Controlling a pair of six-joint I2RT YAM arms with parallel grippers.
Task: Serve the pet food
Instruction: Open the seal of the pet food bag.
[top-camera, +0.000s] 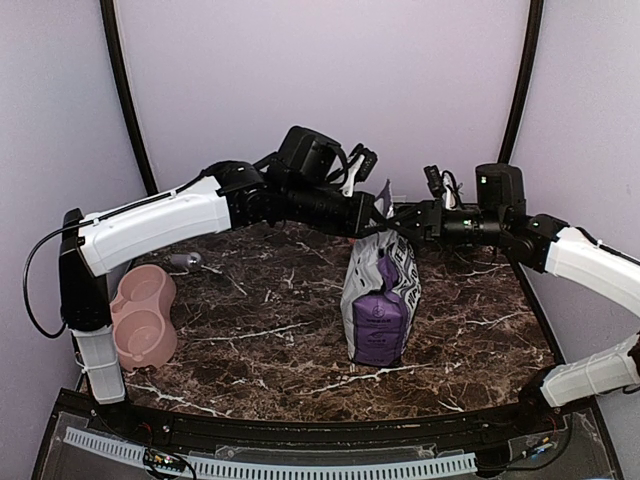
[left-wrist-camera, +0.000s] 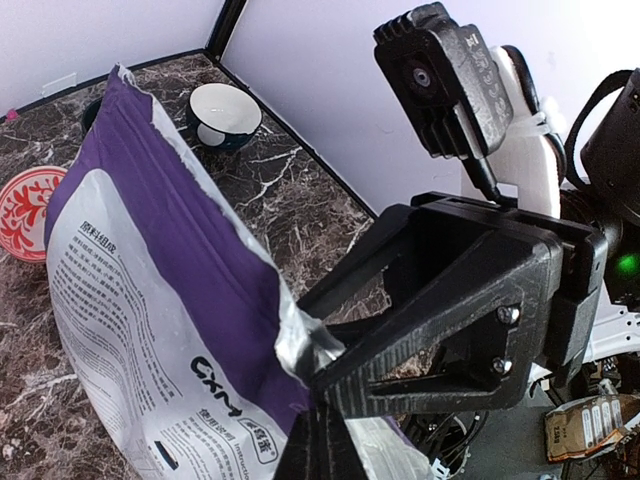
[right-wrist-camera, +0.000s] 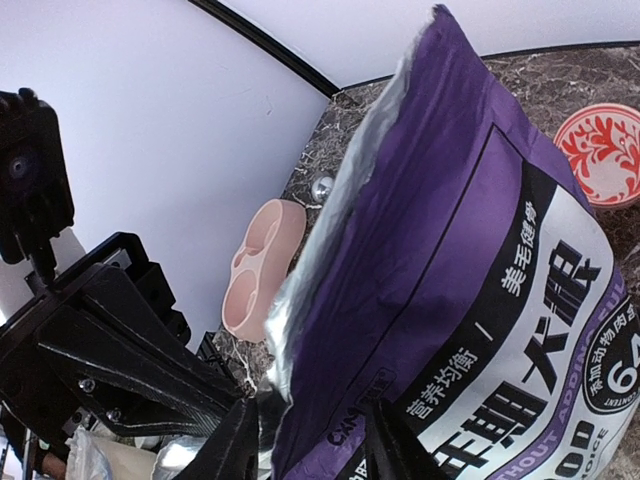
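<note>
We saw from above a dark brown marble-patterned table (top-camera: 270, 340) with two black-and-white robot arms reaching in from the near corners, their ends meeting over its middle. A tall purple-and-white foil bag with printed text (top-camera: 380, 300) stood upright there, a little right of centre, its torn silver-lined top edge raised between the two arms. The left gripper (left-wrist-camera: 315, 395) was clamped tight on that silver edge, and the foil crumpled where the black fingers met. The right gripper (right-wrist-camera: 310, 445) came at the same top edge from the right side. Its two fingers stood partly apart with the bag's purple wall between them, and we could not tell whether they pressed on it. The pet food was hidden from us: no view looked into the bag's mouth. A pale pink plastic double bowl (top-camera: 143, 315) lay at the left edge of the table, well apart from the bag and close to the left arm's upright base. A small shiny metal object (top-camera: 183, 262) lay just beyond it, towards the far wall. From the left wrist we also saw a round red disc with a white branching pattern (left-wrist-camera: 28, 210) flat on the table beyond the bag. A white-lined dark bowl (left-wrist-camera: 224, 112) stood near a corner of the table, beside the wall.
</note>
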